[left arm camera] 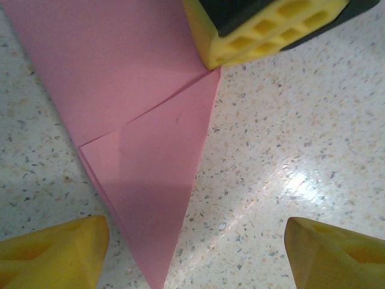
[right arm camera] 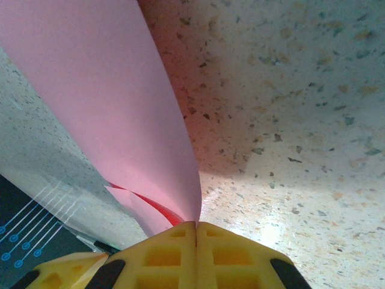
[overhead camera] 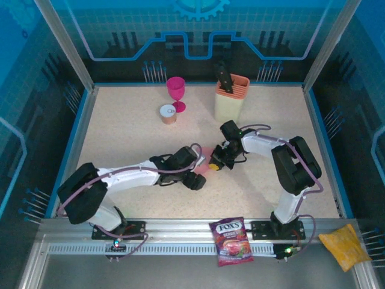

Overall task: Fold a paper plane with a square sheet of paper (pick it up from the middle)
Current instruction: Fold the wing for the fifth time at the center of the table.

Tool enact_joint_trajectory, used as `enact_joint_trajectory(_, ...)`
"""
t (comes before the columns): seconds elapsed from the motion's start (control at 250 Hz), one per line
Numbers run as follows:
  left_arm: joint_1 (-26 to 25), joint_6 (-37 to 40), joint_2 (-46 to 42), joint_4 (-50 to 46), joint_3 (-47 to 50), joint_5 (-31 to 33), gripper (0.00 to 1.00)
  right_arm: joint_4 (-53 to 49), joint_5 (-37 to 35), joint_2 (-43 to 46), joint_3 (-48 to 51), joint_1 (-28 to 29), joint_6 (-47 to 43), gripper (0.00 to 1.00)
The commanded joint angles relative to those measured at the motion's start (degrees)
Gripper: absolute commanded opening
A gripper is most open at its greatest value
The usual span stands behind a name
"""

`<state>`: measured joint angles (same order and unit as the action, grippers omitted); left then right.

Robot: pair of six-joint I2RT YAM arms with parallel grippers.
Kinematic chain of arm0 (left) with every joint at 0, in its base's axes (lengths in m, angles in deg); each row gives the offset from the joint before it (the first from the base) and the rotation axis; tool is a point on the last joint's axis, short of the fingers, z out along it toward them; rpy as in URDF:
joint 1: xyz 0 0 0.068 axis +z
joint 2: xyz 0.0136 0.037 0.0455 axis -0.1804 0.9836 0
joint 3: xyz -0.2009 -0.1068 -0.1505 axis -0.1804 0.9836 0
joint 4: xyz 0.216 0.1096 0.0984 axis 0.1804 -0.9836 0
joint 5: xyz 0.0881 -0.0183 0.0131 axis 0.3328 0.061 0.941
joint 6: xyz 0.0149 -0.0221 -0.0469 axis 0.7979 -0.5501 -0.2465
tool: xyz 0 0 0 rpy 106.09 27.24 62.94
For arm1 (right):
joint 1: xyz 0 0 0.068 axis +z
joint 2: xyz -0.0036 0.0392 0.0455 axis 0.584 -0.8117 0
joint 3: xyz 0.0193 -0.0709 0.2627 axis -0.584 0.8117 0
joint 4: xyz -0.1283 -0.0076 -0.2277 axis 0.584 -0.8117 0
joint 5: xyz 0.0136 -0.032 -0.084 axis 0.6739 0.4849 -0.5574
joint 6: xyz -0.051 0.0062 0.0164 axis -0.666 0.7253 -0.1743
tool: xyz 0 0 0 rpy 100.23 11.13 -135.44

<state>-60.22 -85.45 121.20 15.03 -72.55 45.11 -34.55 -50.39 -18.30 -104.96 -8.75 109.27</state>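
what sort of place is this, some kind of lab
Most likely a robot test cell in a lab. A left arm and a right arm are bolted to a slotted metal rail at the edge of a speckled table, walled in by blue printed panels, with props like a magenta goblet.

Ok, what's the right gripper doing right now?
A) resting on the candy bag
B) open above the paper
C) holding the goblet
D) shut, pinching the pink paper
D: in the right wrist view the right gripper is closed tight, with the pink paper clamped in it.
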Motion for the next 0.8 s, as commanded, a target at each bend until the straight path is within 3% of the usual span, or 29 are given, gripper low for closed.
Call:
enact_joint_trajectory(0.0, -1.9, 2.3, 2.0, 2.9, 0.6, 5.5, 0.77, -2.6, 1.0, 1.6, -1.1, 0.4, 0.9, 0.00)
enact_joint_trajectory(0.475, -4.2, 3.0, 9.2, 5.9, -1.4, 10.1, 0.67, -2.8, 1.7, 2.2, -0.3, 0.6, 0.8, 0.00)
enact_joint_trajectory(0.691, -4.2, 3.2, 10.0, 6.0, -1.6, 10.9, 0.50, -3.0, 1.5, 2.3, 0.5, 1.0, 0.6, 0.00)
enact_joint_trajectory(0.795, -4.2, 3.0, 10.0, 6.0, -1.6, 10.6, 0.46, -2.9, 1.4, 2.3, 0.8, 1.1, 0.7, 0.00)
